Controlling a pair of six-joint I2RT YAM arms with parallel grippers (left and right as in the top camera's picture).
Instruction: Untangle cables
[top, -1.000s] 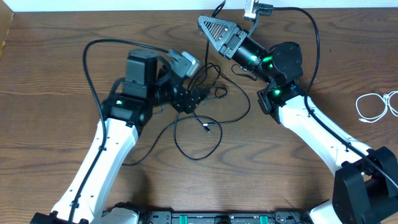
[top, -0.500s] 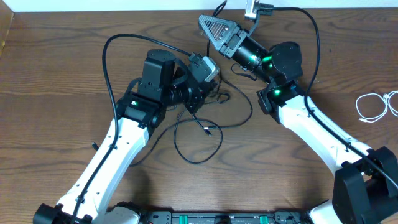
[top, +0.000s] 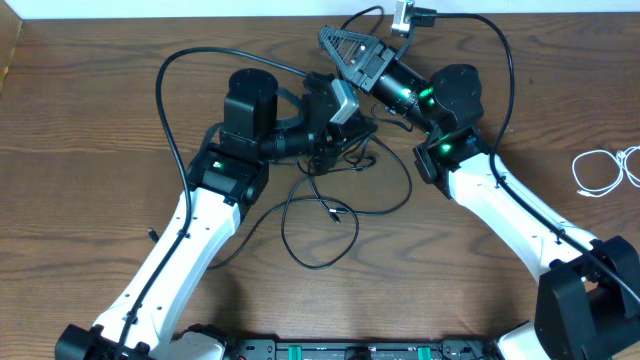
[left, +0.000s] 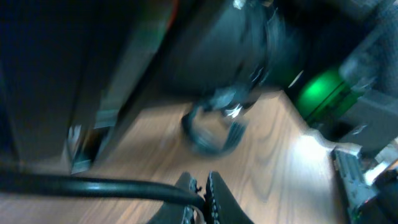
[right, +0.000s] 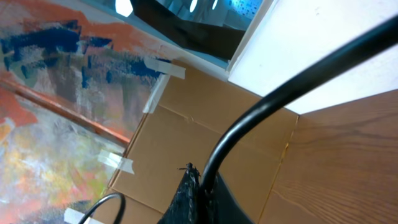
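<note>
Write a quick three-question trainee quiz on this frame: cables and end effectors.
1. True or false: the white cable is knotted into the black cables.
2. Shut on one of the black cables: A) left end effector only, B) right end effector only, C) both?
3. Fill in: the white cable lies on the robot's ___ side.
Key: 1 false; 2 C; 3 right.

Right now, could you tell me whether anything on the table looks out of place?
Yes: the black cables are tangled in a knot at centre, while a white cable lies coiled alone at the far right edge, apart from them.
</note>
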